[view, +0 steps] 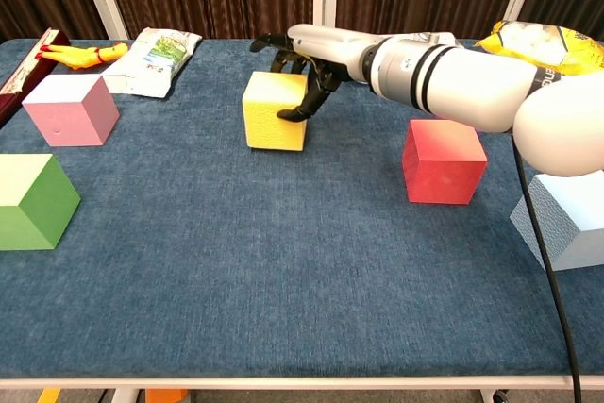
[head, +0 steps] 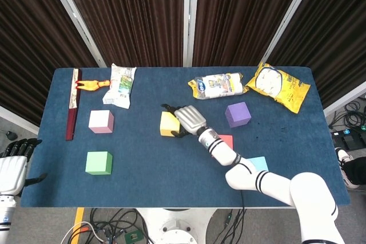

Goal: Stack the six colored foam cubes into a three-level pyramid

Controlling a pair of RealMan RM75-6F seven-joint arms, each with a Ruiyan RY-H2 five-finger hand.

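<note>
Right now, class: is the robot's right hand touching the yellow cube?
Touching. The chest view shows the right hand draped over the yellow cube, a dark fingertip pressed against its front face.

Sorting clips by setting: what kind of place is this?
Probably a robot lab test bay: a blue-covered table ringed by dark curtains, loose cables on the floor beneath.

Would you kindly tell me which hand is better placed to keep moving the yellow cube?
The right hand: its fingers already wrap the yellow cube mid-table. The left hand hangs off the table's left edge, away from every cube.
</note>
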